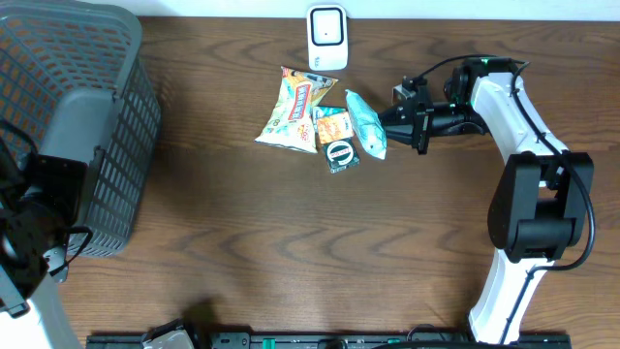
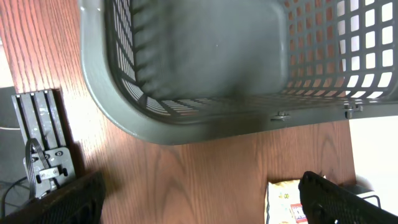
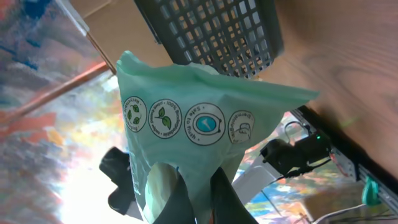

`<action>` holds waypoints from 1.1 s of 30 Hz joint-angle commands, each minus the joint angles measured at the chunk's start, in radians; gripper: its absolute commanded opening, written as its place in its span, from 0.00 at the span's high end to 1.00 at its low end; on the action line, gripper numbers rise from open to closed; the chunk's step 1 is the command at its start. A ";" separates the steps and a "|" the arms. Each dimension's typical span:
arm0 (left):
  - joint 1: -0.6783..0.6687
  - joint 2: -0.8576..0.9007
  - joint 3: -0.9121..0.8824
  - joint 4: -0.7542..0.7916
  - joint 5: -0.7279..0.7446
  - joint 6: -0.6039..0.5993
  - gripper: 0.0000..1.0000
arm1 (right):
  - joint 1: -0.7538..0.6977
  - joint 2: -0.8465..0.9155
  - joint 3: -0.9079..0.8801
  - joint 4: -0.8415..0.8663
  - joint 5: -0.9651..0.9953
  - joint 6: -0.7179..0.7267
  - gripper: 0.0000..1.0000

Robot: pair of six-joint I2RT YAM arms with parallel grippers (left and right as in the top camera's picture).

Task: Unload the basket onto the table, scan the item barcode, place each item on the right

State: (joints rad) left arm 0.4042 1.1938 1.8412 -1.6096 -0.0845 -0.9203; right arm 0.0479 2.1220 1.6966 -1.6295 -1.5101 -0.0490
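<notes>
Green packet (image 3: 199,124) in right pincer (image 1: 387,122)

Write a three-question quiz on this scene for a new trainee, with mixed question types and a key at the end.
1. True or false: the right fingers are shut on the green packet.
2. Fill in the blank: the left fingers, near the grey basket, are ___ and hold nothing.
3. Multiple choice: where is the white scanner?
A) inside the basket
B) at the far edge of the table, beyond the yellow snack bag
C) between the left fingers

Key: 1 true; 2 open; 3 B.
</notes>
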 commanded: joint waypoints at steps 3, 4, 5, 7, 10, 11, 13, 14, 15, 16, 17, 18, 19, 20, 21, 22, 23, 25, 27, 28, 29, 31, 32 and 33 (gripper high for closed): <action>0.005 0.001 0.006 -0.047 -0.010 -0.005 0.02 | -0.001 -0.027 -0.003 -0.072 -0.015 -0.019 0.98; 0.005 0.001 0.006 -0.047 -0.010 -0.005 0.03 | -0.001 -0.028 -0.003 -0.072 -0.015 -0.019 0.98; 0.005 0.001 0.006 -0.047 -0.010 -0.005 0.02 | -0.001 -0.028 -0.003 -0.072 -0.014 -0.019 0.99; 0.005 0.001 0.006 -0.047 -0.010 -0.005 0.03 | -0.002 -0.028 -0.003 -0.072 -0.007 -0.019 0.99; 0.005 0.001 0.006 -0.047 -0.010 -0.005 0.03 | -0.002 -0.028 -0.003 -0.072 0.007 -0.019 0.99; 0.005 0.001 0.006 -0.047 -0.010 -0.005 0.02 | -0.002 -0.028 -0.003 -0.072 0.013 -0.019 0.99; 0.005 0.001 0.006 -0.047 -0.010 -0.005 0.02 | -0.002 -0.028 -0.003 -0.072 0.019 -0.020 0.99; 0.005 0.001 0.006 -0.047 -0.010 -0.005 0.02 | -0.002 -0.028 -0.003 -0.072 0.020 -0.020 0.99; 0.005 0.001 0.006 -0.047 -0.010 -0.005 0.02 | -0.002 -0.028 -0.003 -0.072 0.020 -0.020 0.99; 0.005 0.001 0.007 -0.047 -0.010 -0.005 0.02 | -0.002 -0.028 -0.003 -0.072 0.020 -0.020 0.99; 0.005 0.001 0.006 -0.047 -0.010 -0.005 0.02 | -0.002 -0.028 -0.003 -0.072 0.020 -0.020 0.98; 0.005 0.001 0.006 -0.047 -0.010 -0.005 0.02 | -0.002 -0.028 -0.003 -0.072 0.021 -0.020 0.98; 0.005 0.001 0.006 -0.047 -0.010 -0.005 0.03 | -0.002 -0.028 -0.003 -0.072 0.027 -0.020 0.98; 0.005 0.001 0.006 -0.047 -0.010 -0.005 0.03 | -0.002 -0.028 -0.003 -0.071 0.027 -0.020 0.98; 0.005 0.001 0.007 -0.047 -0.010 -0.005 0.02 | -0.002 -0.028 -0.003 -0.067 0.027 -0.020 0.97; 0.005 0.001 0.006 -0.047 -0.010 -0.005 0.02 | -0.002 -0.028 -0.003 -0.063 0.027 -0.020 0.97; 0.005 0.001 0.006 -0.047 -0.010 -0.005 0.03 | -0.002 -0.028 -0.003 -0.061 0.027 -0.020 0.97; 0.005 0.001 0.006 -0.047 -0.010 -0.005 0.03 | -0.002 -0.028 -0.003 -0.053 0.032 -0.020 0.97; 0.005 0.001 0.006 -0.047 -0.010 -0.005 0.03 | -0.002 -0.028 -0.003 -0.031 0.039 -0.020 0.97; 0.005 0.001 0.006 -0.047 -0.010 -0.005 0.02 | -0.002 -0.028 -0.003 -0.011 0.043 -0.020 0.97; 0.005 0.001 0.006 -0.047 -0.010 -0.005 0.02 | -0.003 -0.028 -0.003 0.007 0.048 -0.020 0.98; 0.005 0.001 0.006 -0.047 -0.010 -0.005 0.02 | -0.008 -0.028 -0.003 0.050 0.068 -0.020 0.99; 0.005 0.001 0.006 -0.047 -0.010 -0.005 0.02 | -0.011 -0.028 -0.003 0.072 0.082 -0.020 0.99; 0.005 0.001 0.006 -0.047 -0.010 -0.005 0.03 | -0.017 -0.028 -0.003 0.104 0.108 -0.020 0.99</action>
State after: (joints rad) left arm 0.4042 1.1938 1.8412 -1.6096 -0.0845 -0.9203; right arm 0.0471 2.1220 1.6939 -1.5738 -1.4342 -0.0563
